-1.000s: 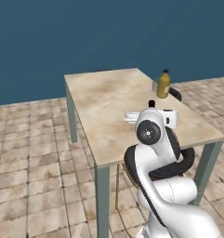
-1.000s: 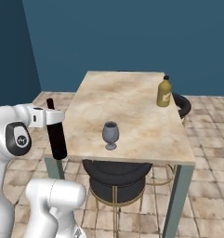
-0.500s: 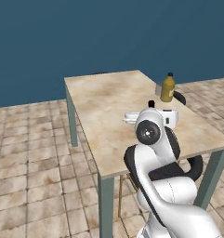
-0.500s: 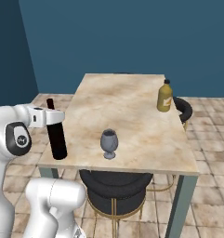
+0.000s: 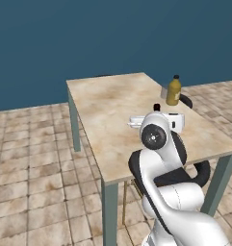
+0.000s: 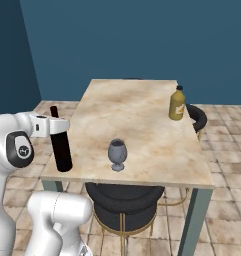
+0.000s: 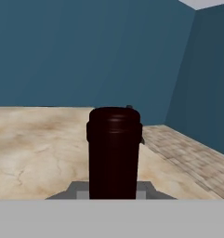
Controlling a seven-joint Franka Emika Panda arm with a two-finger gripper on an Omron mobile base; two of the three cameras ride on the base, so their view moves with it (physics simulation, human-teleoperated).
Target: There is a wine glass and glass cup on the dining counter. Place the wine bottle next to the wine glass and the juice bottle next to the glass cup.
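Note:
My gripper [image 6: 55,126] is shut on the neck of the wine bottle [image 6: 61,147], a slim near-black bottle held upright at the near left corner of the dining counter [image 6: 142,115]. Its dark red top fills the middle of the hand view as the wine bottle [image 7: 114,153], and shows just above my arm [image 5: 157,106]. The wine glass [image 6: 117,154] stands to the bottle's right near the front edge. The yellow juice bottle [image 6: 177,103] stands at the far right edge, with the small glass cup [image 5: 163,92] close beside the juice bottle [image 5: 174,90].
A black round stool [image 6: 123,200] on thin gold legs sits under the counter's near end, and another [image 6: 198,116] stands at its right side. Tiled floor [image 5: 35,163] and a blue wall surround the counter.
The whole picture has shifted, so the base has moved and the counter looks closer. The held wine bottle still stands over the counter's near left corner.

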